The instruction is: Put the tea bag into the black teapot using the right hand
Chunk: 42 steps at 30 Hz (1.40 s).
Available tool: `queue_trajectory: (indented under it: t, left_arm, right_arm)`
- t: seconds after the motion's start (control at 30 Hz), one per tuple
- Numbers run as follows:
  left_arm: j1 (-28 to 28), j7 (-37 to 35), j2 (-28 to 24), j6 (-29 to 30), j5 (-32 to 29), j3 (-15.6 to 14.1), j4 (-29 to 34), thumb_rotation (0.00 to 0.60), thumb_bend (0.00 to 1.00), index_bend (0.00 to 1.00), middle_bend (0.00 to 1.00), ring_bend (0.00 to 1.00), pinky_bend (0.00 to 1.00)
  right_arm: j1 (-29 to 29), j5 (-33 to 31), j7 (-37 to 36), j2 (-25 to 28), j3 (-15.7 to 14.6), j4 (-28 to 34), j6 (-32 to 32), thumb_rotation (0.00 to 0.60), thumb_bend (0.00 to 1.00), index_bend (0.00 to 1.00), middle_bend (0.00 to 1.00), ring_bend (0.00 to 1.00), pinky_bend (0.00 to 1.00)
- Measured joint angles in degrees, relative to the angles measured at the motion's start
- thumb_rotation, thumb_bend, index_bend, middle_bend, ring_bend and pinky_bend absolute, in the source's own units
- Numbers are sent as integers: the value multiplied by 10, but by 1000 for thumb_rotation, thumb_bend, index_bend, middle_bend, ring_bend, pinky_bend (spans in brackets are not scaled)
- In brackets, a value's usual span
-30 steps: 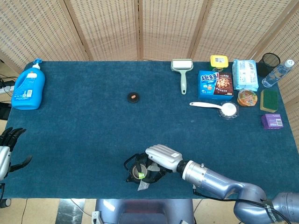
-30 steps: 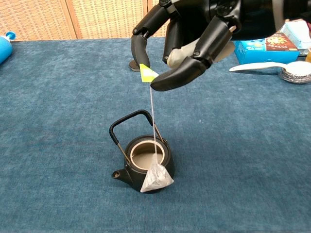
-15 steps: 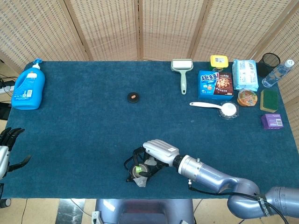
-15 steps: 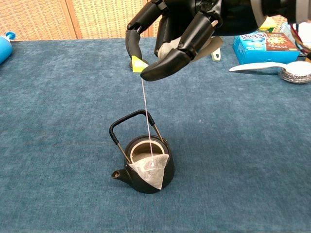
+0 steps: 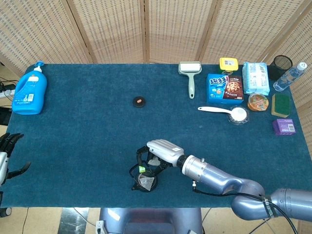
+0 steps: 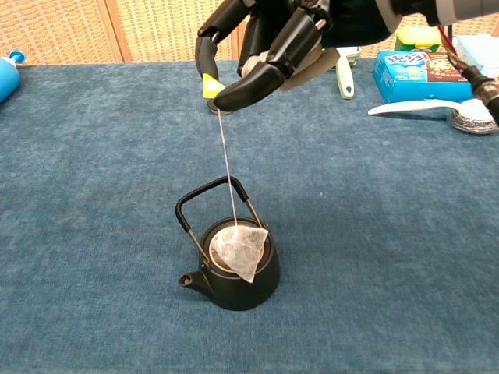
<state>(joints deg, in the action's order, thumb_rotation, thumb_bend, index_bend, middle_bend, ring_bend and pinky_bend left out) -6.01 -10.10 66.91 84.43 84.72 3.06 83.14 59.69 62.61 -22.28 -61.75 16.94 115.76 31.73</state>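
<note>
Woven rattan folding screen [image 5: 146, 29] with wooden frames behind, dark blue carpeted worktop [image 5: 87, 131], pale floor [image 5: 44, 219] below, even light

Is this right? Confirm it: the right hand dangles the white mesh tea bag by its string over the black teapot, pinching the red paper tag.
Not quite. The paper tag is yellow, not red, as the chest view shows. The rest holds: the right hand pinches it, and the white mesh tea bag hangs by its string over the black teapot.
</note>
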Motion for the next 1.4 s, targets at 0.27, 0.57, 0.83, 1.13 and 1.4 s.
queue_trajectory:
  t: [0.27, 0.57, 0.83, 1.13, 1.4]
  left_arm:
    - [1, -4, 1, -2, -1, 0, -5, 600, 276, 134, 140, 62, 148]
    - [3, -4, -1, -2, -1, -1, -5, 600, 276, 133, 140, 62, 148]
    - [0, 4, -5, 2, 4, 2, 5, 600, 276, 134, 140, 62, 148]
    - [-4, 38, -18, 8, 11, 6, 39, 600, 277, 134, 140, 62, 148]
    - [-8, 62, -23, 8, 13, 8, 64, 600, 276, 134, 140, 62, 148]
  right_arm:
    - [6, -15, 9, -20, -7, -15, -8, 600, 347, 542, 1000, 1000, 1000]
    - [2, -21, 19, -42, -26, -36, -14, 600, 347, 542, 1000, 1000, 1000]
    - [-25, -5, 29, -39, -44, -32, 3, 600, 346, 542, 1000, 1000, 1000]
    - [-69, 45, 17, -9, -63, -23, 13, 600, 345, 542, 1000, 1000, 1000]
    - [-94, 93, -7, 5, -79, -31, 3, 600, 345, 471, 1000, 1000, 1000]
